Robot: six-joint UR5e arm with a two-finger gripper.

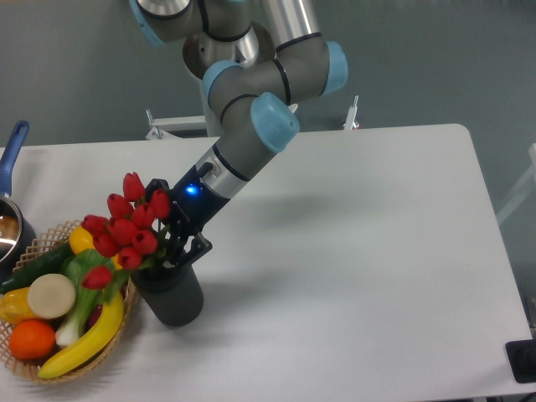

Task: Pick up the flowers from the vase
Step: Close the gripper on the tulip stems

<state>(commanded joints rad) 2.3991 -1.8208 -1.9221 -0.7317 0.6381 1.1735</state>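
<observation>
The flowers [126, 230], a bunch of red closed tulip buds on green stems, stand in the dark vase [172, 295] at the table's front left and lean left over the basket. My gripper [174, 248] reaches down from the upper right to just above the vase mouth, its black fingers [194, 248] around the stems. The buds and leaves hide the gap between the fingers, so whether they clamp the stems is unclear. A blue light glows on the gripper body.
A wicker basket [50, 243] of toy fruit and vegetables touches the vase's left side. A pot with a blue handle [12, 155] sits at the left edge. My arm [251, 109] slants over the table's back middle.
</observation>
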